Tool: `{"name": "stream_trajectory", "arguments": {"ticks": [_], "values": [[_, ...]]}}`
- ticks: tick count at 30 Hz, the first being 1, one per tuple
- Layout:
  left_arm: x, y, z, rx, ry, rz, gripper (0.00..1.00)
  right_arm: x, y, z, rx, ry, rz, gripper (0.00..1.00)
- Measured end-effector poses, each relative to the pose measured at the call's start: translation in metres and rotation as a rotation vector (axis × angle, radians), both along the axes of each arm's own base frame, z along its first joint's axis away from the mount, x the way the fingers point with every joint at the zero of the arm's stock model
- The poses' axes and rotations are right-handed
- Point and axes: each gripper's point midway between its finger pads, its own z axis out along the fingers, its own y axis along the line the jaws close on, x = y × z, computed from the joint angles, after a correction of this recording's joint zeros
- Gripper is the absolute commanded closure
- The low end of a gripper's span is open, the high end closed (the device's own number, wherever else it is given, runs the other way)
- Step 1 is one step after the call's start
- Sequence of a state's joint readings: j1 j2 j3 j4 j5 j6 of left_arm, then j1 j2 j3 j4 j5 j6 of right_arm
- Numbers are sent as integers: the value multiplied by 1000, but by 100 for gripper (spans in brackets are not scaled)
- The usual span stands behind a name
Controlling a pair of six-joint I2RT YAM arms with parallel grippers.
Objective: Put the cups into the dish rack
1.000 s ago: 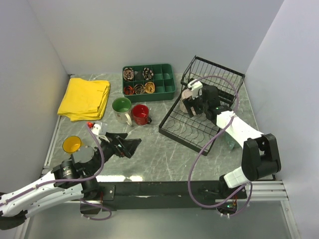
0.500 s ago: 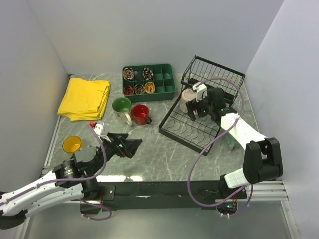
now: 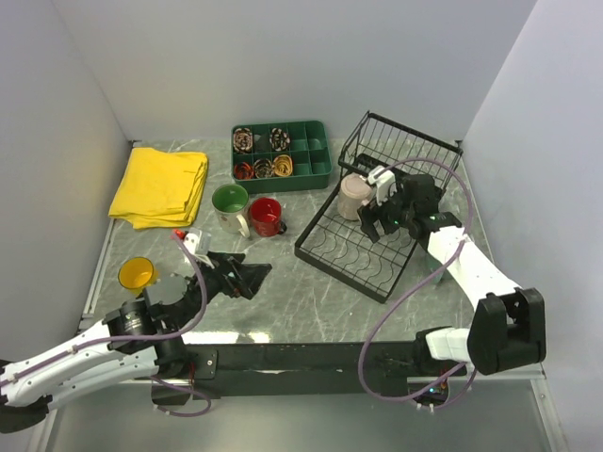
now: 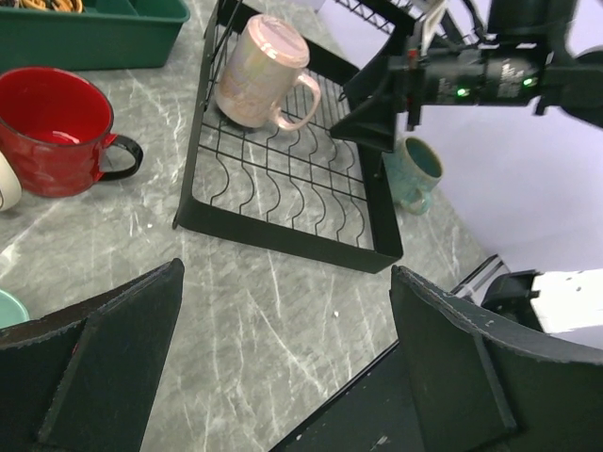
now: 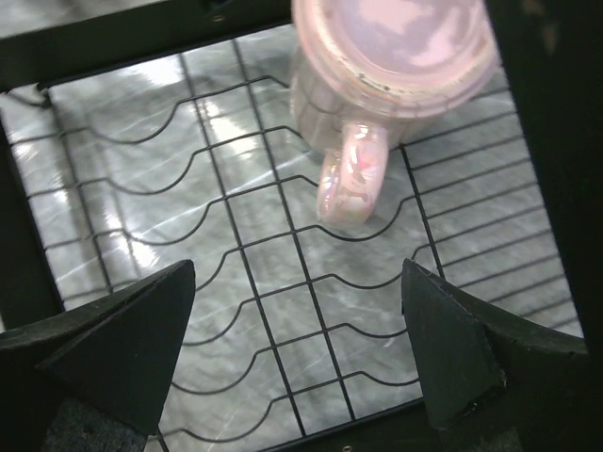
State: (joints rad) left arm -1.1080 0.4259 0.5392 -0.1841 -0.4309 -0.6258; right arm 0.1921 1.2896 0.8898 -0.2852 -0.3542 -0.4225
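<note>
The black wire dish rack (image 3: pixel 349 250) lies at the right. A beige-pink cup (image 3: pixel 355 196) stands upside down on its rim, handle (image 5: pixel 349 179) toward my right gripper (image 3: pixel 377 219). That gripper hovers open over the rack floor (image 5: pixel 283 282), a little short of the cup (image 5: pixel 396 56), and holds nothing. A red cup (image 3: pixel 267 216) and a cream cup with green inside (image 3: pixel 229 202) stand left of the rack. A yellow cup (image 3: pixel 137 273) sits at the near left. My left gripper (image 3: pixel 247 276) is open and empty over bare table. A teal cup (image 4: pixel 415 174) stands beyond the rack's right side.
A green compartment tray (image 3: pixel 281 153) with small items stands at the back. A folded yellow cloth (image 3: pixel 160 185) lies at the back left. White walls close in on three sides. The right arm's cable (image 3: pixel 396 301) loops over the table near the rack.
My right gripper has drawn back from the beige-pink cup, which stays on the rack. The rack has shifted slightly toward the left. The left gripper has crept a little forward.
</note>
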Motion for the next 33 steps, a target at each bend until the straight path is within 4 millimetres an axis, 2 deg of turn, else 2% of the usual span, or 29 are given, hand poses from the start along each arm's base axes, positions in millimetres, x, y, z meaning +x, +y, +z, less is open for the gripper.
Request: {"name": "stream_trajectory", "arguments": {"ticks": [5,11,18,26,33], "values": [[1,-4,-6,20,15,-7,4,-11,6,-2,11,28,56,7],[0,-4,2,-5,16,-6,4,-3,8,-21,6,78,52,7],[-1,-1,4,-15,16,-5,4,6,9,-20,-7,47,66,6],[-1,-3,1,-1,22,-6,4,-8,4,-11,-40,21,102,5],[0,-4,2,2,24,-6,4,-15,10,-2,-41,42,198,5]]}}
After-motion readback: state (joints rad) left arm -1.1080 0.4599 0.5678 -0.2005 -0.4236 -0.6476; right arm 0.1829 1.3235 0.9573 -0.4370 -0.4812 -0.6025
